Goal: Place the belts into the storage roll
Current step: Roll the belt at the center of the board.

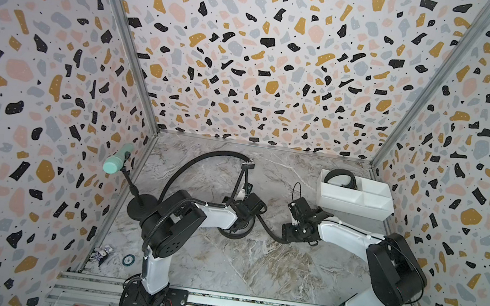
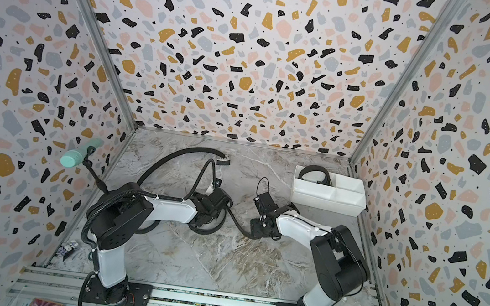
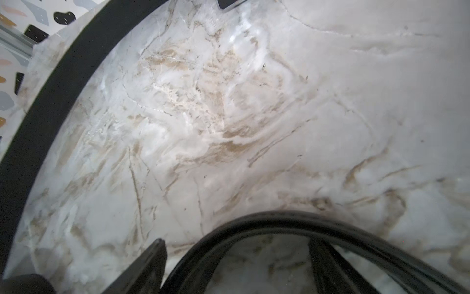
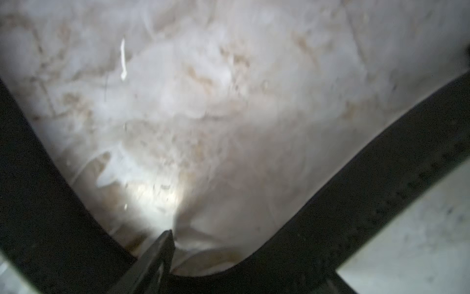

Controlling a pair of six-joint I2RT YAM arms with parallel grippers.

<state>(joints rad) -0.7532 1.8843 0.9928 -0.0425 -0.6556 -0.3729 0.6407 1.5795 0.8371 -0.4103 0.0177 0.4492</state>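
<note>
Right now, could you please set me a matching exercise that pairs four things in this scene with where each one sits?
Things
1. coiled belt
2. storage tray
3. mint-green microphone
4. buckled belt

Places
A. on a stand by the left wall
B. arcing over the marble table beyond the left arm
C. inside a compartment of the storage tray
D. at the far right corner of the marble table

Pairs: 1-C, 2-D, 3-A, 4-B.
</note>
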